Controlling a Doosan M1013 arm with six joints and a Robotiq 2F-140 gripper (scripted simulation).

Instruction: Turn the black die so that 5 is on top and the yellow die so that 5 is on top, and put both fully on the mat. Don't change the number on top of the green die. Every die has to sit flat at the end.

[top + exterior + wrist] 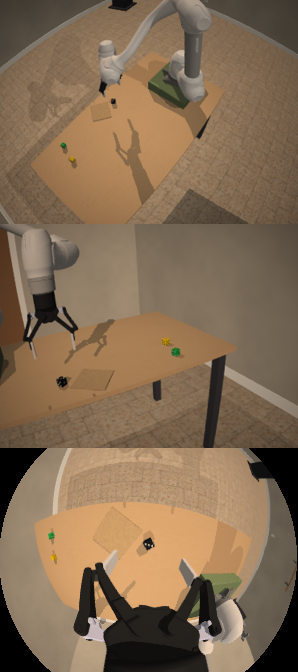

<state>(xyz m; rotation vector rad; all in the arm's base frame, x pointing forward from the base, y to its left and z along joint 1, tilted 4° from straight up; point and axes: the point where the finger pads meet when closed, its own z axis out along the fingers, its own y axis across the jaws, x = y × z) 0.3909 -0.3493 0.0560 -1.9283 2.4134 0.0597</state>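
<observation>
The black die lies on the table beside the mat, off it and near one of its edges. The green die and the yellow die lie on the table away from the mat, near each other. The top numbers are too small to read surely. My gripper is wide open and empty, high above the table. In the wrist view the black die shows ahead of the gap between the fingertips.
The arm stands on a green base block on the wooden table. The mat and black die are near one long table edge. The green and yellow dice are toward the table's far end from the base.
</observation>
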